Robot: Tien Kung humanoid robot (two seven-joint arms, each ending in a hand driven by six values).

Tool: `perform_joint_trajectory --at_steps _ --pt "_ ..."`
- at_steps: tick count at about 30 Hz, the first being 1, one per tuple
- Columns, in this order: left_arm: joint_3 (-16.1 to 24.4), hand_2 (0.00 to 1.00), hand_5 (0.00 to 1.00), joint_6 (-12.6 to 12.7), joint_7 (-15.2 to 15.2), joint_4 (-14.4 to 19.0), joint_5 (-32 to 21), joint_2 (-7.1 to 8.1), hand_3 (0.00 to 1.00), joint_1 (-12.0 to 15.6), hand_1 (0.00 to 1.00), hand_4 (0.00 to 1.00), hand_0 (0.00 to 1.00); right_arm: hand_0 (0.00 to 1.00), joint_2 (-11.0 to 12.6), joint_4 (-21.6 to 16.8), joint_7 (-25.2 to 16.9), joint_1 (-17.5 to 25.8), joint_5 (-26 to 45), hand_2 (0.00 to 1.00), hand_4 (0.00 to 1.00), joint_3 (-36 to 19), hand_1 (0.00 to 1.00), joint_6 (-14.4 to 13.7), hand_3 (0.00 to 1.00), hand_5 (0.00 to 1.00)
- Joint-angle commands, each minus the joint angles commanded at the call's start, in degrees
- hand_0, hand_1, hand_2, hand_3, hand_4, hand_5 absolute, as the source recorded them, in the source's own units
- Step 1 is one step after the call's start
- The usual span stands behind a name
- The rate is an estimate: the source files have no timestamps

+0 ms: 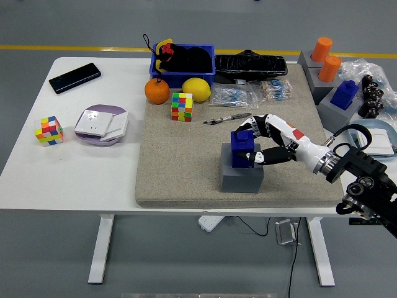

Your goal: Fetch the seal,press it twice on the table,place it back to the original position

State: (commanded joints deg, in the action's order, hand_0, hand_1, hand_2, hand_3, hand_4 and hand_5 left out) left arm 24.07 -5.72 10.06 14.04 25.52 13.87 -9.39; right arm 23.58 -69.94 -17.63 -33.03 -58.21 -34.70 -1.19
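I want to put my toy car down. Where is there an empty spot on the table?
Free: the white table in front of the small Rubik's cube and round dish, and the grey mat between the bigger Rubik's cube and grey block. Crowded: the back row by the blue bin, and the right side, where the right hand grips the blue seal.
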Motion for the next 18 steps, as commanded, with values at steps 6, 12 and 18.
perform_joint_trajectory --at_steps 6,12,18 --pt "-0.14 0.686 0.295 0.0 0.03 -0.05 -0.12 -0.07 0.752 0.16 0.697 0.692 0.748 0.551 -0.1 0.52 -0.05 0.24 0.08 0.431 0.722 0.13 0.419 -0.08 0.476 0.002" --pt "0.0 0.686 0.296 0.0 0.0 -0.03 -0.01 -0.09 0.752 0.17 0.697 0.692 0.748 0.55 0.02 0.81 -0.03 0.42 0.19 0.43 0.72 0.3 0.419 -0.11 0.476 0.002" --pt "0.1 0.685 0.295 0.01 0.0 -0.07 0.0 -0.11 0.753 0.23 0.697 0.692 0.747 0.549 -0.07 0.7 0.01 0.5 0.22 0.43 0.719 0.27 0.418 -0.23 0.476 0.002"
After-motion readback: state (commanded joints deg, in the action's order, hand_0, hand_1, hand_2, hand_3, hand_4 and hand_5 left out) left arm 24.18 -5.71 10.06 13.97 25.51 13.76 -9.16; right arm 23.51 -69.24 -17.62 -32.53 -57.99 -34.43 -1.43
